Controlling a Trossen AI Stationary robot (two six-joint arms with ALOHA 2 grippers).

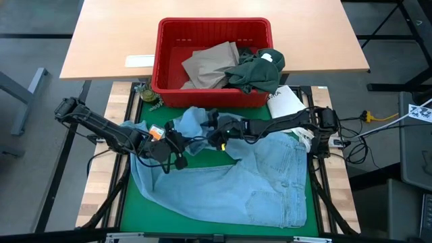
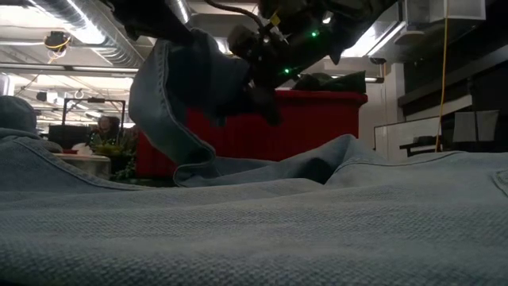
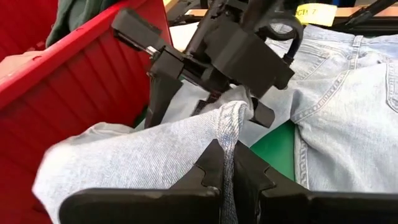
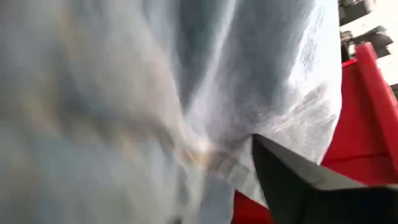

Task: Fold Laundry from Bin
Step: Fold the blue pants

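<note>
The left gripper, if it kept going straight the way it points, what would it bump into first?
Most likely the right gripper. The left gripper, shut on a fold of the light blue denim jeans, points straight at it, with the bright red plastic bin off to one side. Depth is hard to judge.

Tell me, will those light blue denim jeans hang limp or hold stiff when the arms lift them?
Probably limp: the light blue denim jeans sag in a curved fold where the left gripper pinches a raised edge. Likely fairly heavy for cloth; most still lies spread on the green mat. Unlikely to slip, since the weave looks coarse.
</note>
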